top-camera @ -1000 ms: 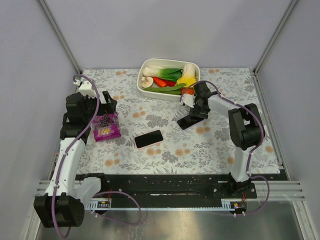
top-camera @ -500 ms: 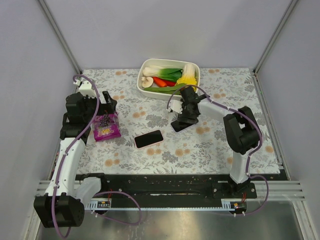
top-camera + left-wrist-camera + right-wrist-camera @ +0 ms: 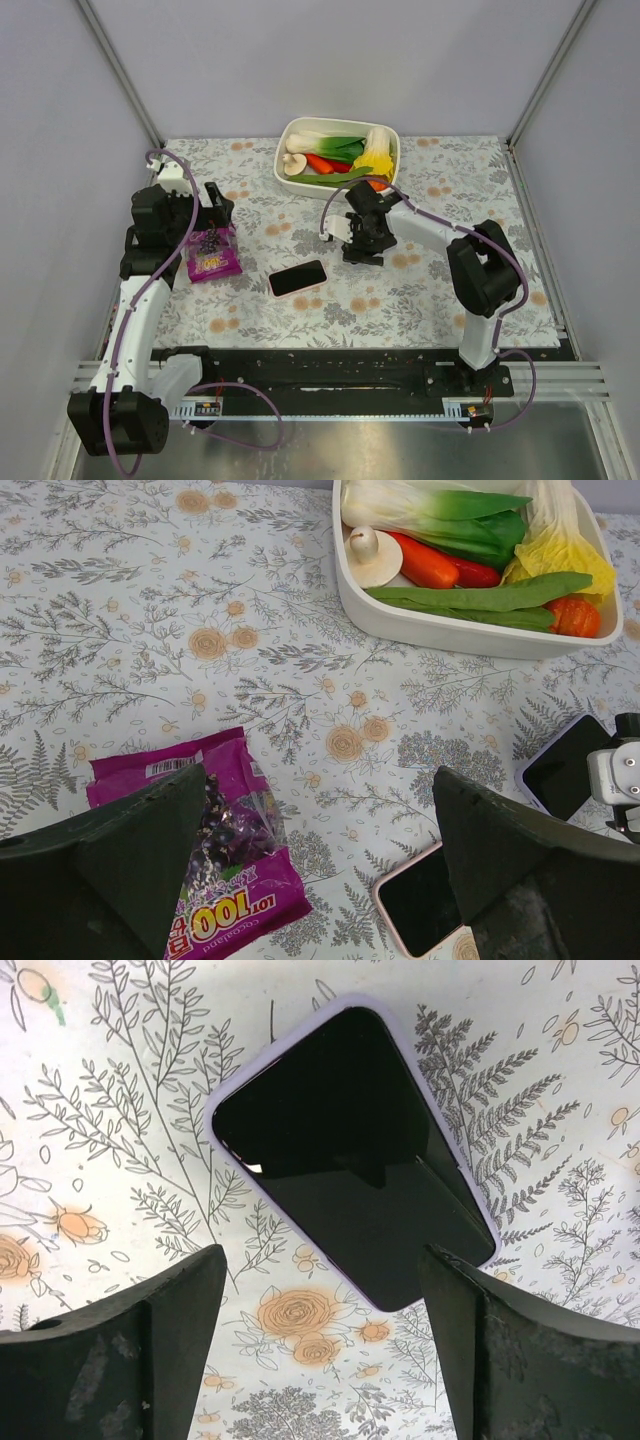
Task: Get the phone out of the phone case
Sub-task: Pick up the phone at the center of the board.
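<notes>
Shows the right gripper spread wide and empty, hanging straight over the phone in its lilac phone case, flat and screen-up on the flowered table just in front of the vegetable dish. Finds the phone's long axis running diagonally across the line between the fingers, so probably calls for a wrist turn before closing on its edges. Puts the left gripper, likewise spread and empty, well apart over a purple snack packet, with a pink-rimmed phone between.
</notes>
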